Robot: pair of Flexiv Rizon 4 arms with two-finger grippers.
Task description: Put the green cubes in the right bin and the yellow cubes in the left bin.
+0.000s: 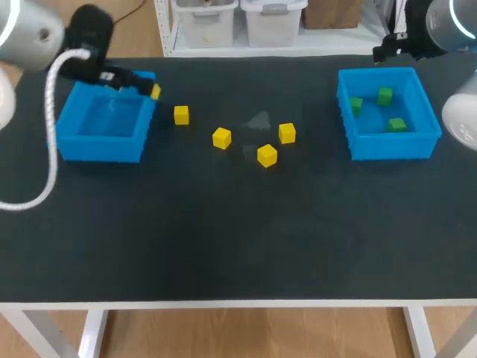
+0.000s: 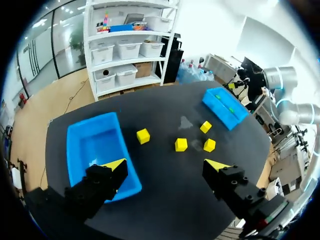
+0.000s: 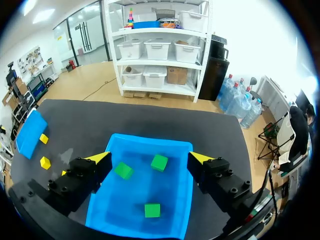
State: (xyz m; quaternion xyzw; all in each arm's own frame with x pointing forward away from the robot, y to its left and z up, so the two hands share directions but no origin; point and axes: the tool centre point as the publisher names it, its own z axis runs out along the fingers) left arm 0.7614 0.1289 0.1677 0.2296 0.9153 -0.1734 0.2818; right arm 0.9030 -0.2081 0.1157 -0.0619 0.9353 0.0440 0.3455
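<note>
Three green cubes (image 1: 384, 95) lie apart from one another inside the blue right bin (image 1: 391, 145); four yellow cubes (image 1: 221, 138) rest on the dark table (image 1: 238, 239) between the bins, one near the blue left bin (image 1: 100, 148), three loosely grouped mid-table.

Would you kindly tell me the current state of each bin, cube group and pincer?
left bin: empty
right bin: holds three green cubes
yellow cubes: four, loose on the table between the bins
left pincer: open, empty
right pincer: open, empty
</note>
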